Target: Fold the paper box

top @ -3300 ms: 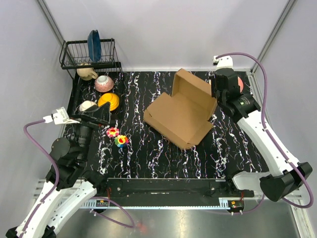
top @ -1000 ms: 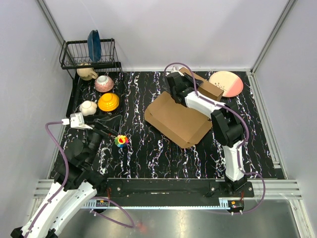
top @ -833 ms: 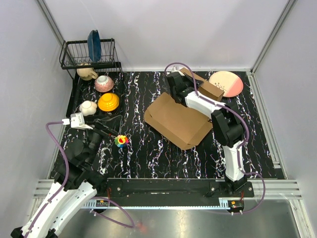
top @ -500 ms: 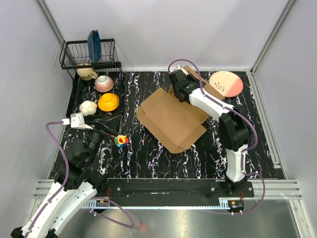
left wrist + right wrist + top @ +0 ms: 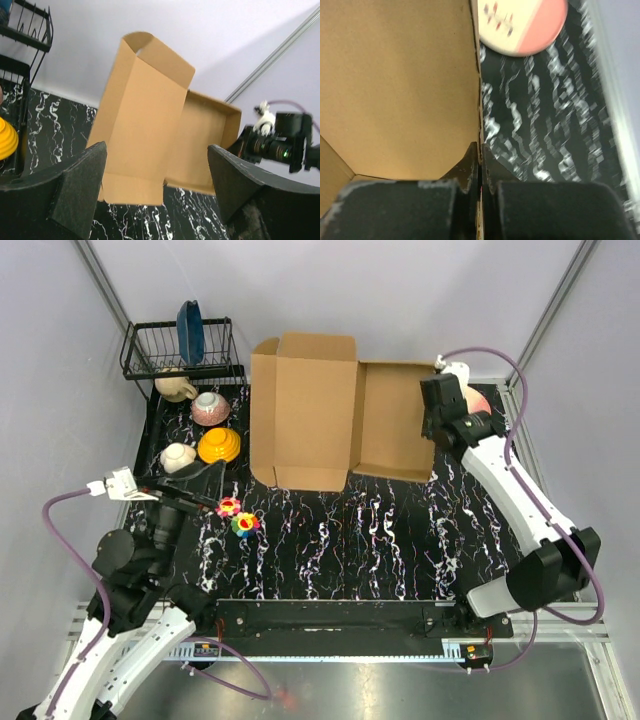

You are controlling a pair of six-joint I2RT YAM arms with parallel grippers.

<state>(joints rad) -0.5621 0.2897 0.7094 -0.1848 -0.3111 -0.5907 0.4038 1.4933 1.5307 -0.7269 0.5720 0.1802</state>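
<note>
The right wrist view shows me the right gripper [image 5: 480,152] pinching the wall of the brown cardboard box [image 5: 300,405] (left gripper [image 5: 157,190] gapes, empty); black wire rack [image 5: 150,345] holds a blue plate [image 5: 190,332]

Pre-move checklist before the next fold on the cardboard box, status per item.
1. Right end effector shut on the wall edge of the paper box: ok.
2. Left end effector open and apart from the box: ok.
3. Box folded: not ok, its panels stand open.
4. Plate clear of the box: cannot tell, it sits right behind the gripped edge.
5. Orange bowl clear of the box's left panel: ok, a narrow gap shows from above.
</note>
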